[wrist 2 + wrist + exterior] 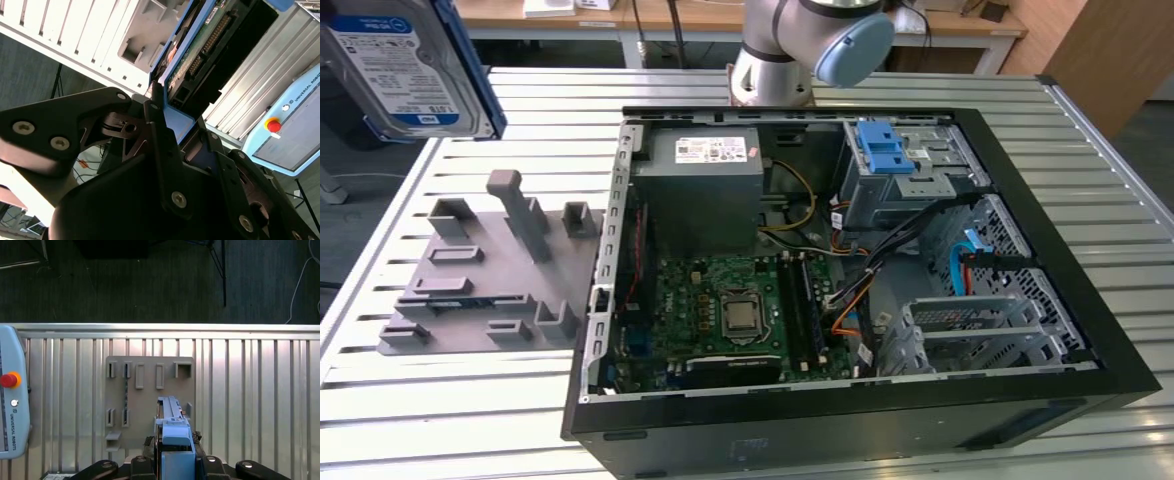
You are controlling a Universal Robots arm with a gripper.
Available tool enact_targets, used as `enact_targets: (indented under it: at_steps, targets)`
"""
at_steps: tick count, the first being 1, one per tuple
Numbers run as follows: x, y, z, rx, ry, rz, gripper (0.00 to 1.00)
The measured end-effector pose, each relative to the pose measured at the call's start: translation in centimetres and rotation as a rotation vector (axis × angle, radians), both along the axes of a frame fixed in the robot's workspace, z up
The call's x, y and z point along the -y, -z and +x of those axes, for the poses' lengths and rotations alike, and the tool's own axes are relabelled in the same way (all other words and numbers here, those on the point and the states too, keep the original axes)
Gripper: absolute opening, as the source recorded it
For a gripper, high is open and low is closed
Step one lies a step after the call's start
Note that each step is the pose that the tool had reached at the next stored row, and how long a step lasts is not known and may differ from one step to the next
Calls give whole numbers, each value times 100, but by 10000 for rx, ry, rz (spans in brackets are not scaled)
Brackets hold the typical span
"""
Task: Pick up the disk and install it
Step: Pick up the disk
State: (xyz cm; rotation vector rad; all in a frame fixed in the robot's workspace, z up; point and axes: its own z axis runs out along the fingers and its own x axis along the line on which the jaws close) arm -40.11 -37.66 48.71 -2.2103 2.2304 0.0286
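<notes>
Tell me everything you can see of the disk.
The disk is a flat silver-grey metal drive with a white-and-blue label, framed by a blue plastic carrier. The second wrist view shows a green circuit board on its underside. The tool grips it, a finger on each side, and holds it in the air; nothing else touches it. It hangs edge-on over the grey fixture plate in the first wrist view, and sits outside the open computer case, toward the exterior view's left.
</notes>
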Motion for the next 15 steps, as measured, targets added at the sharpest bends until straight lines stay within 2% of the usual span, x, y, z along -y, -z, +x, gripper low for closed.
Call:
enact_targets:
  at_steps: [15]
  targets:
    - [0,0,107,0,0,0,36]
